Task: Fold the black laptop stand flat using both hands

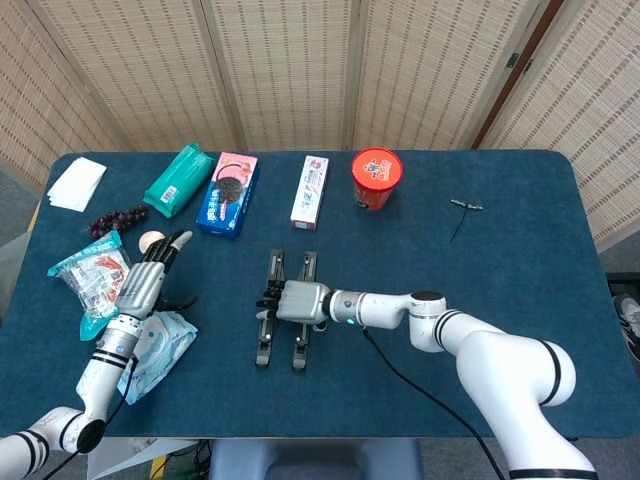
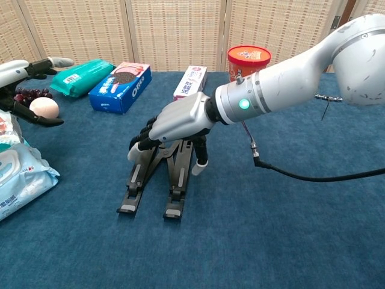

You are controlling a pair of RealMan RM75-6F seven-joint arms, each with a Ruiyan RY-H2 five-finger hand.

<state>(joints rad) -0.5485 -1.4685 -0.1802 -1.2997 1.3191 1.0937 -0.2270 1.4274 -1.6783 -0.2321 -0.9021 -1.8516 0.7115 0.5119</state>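
The black laptop stand [image 1: 263,345] lies mid-table as two rails running toward me; the chest view shows those rails [image 2: 133,189] rising to a joint under my right hand. My right hand [image 1: 300,301] sits on top of the stand. Its fingers [image 2: 139,150] wrap the left rail and its thumb [image 2: 200,161] stands clear of the outside of the right rail. My left hand [image 1: 148,281] hovers far to the left beside an egg [image 1: 150,240], its fingers spread and holding nothing. The chest view catches that left hand [image 2: 13,71] at its upper left edge.
Along the far side lie a green packet [image 1: 179,180], an Oreo box [image 1: 228,193], a toothpaste box [image 1: 310,191] and a red cup [image 1: 376,178]. A wipes pack [image 1: 160,345], a snack bag [image 1: 90,280] and grapes [image 1: 115,218] crowd the left. A small metal tool [image 1: 463,208] lies right.
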